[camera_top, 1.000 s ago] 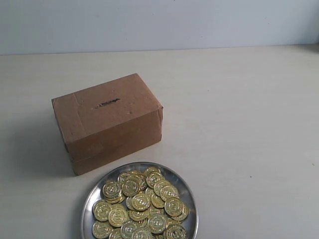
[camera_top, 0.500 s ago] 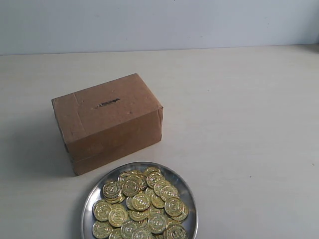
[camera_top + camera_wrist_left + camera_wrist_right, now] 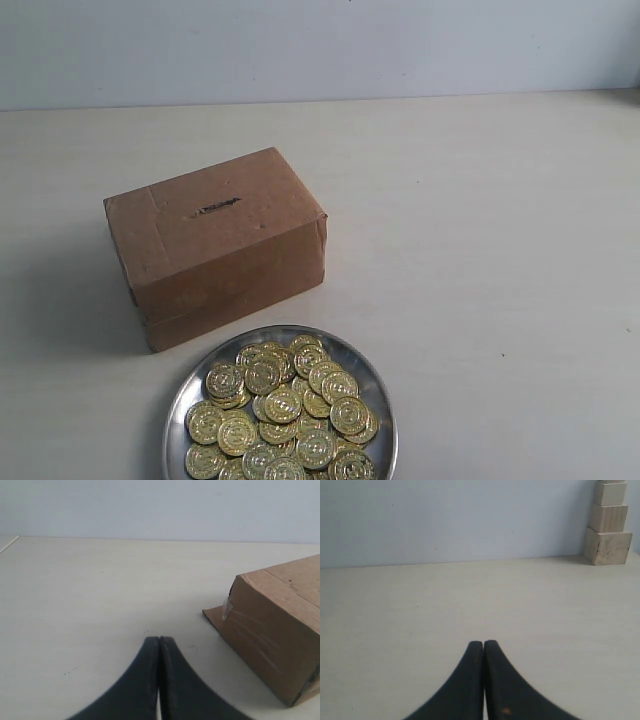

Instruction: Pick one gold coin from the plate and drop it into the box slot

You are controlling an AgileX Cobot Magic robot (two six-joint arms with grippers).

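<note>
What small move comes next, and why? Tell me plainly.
Probably open the left gripper and bring it over the plate: both it and the right gripper are shut and empty, neither shows in the exterior view, and the gold coins lie piled on the plate, left of the middle.

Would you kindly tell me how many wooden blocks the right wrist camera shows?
4, stacked one on another on the table: bottom block, two middle blocks, top block. The picture cuts off the top one, so more may be hidden.
</note>
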